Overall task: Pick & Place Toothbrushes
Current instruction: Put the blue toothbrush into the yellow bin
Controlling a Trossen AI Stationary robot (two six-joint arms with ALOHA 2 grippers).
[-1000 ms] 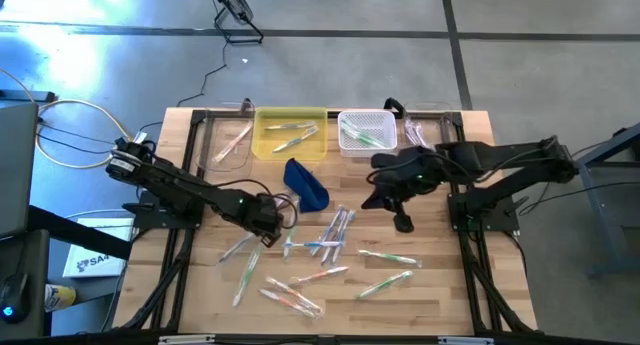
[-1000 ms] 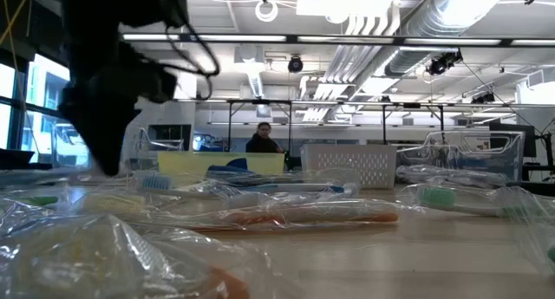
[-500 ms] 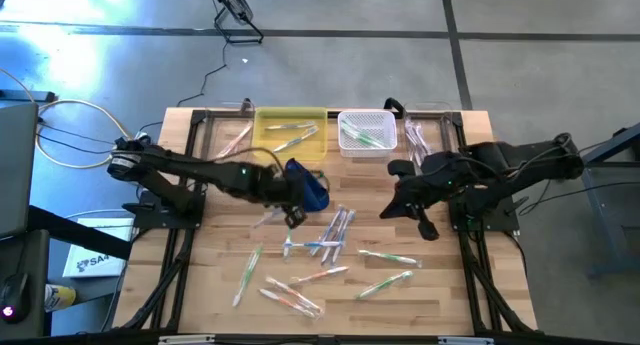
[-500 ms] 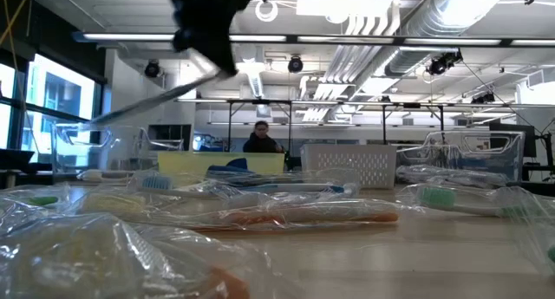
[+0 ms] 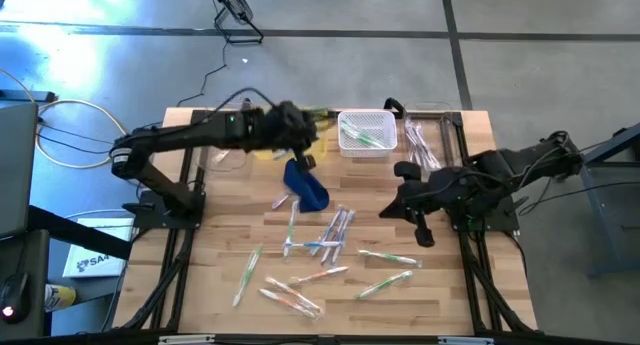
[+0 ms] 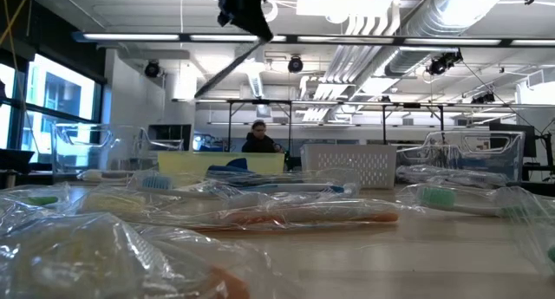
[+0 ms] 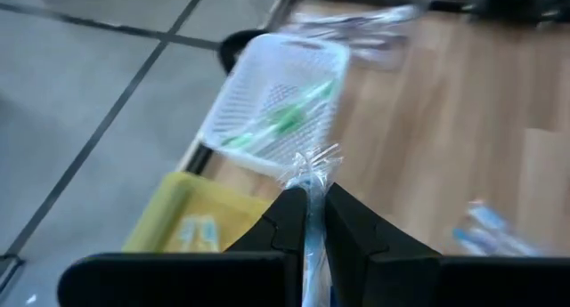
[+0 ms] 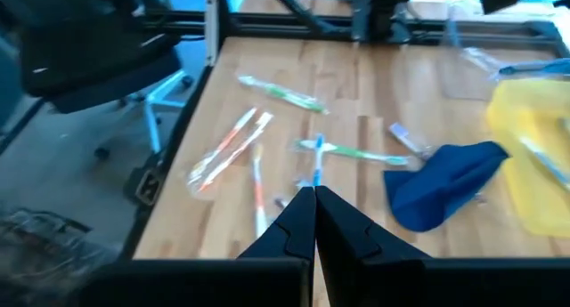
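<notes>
My left gripper point(image 5: 306, 157) point(image 7: 308, 220) is raised over the yellow bin's right end, shut on a wrapped toothbrush point(image 6: 225, 69). Several more wrapped toothbrushes point(image 5: 330, 235) lie flat and scattered on the wooden table point(image 5: 450, 285). Others lie in the yellow bin and in the white basket point(image 5: 366, 133) point(image 7: 267, 111). My right gripper point(image 5: 424, 235) point(image 8: 313, 211) hovers shut over the table's right side, touching nothing. My left gripper pinches the toothbrush in its clear wrapper between the two fingers. The wrapper's crinkled end point(image 7: 312, 165) sticks out past the fingertips. The toothbrush is lifted clear and hangs slanting below the gripper in the low view.
Clear bins stand at the far edge, one on the left point(image 5: 230, 143) and one on the right point(image 5: 425, 133). The pouch lies in the table's middle. A person point(image 6: 260, 139) shows in the room beyond the table.
My left gripper has risen from the table's near-left area with the toothbrush and swung toward the far edge and right, ending above the yellow bin's right end. The toothbrush is lifted clear. My right gripper has drawn back toward the right edge.
</notes>
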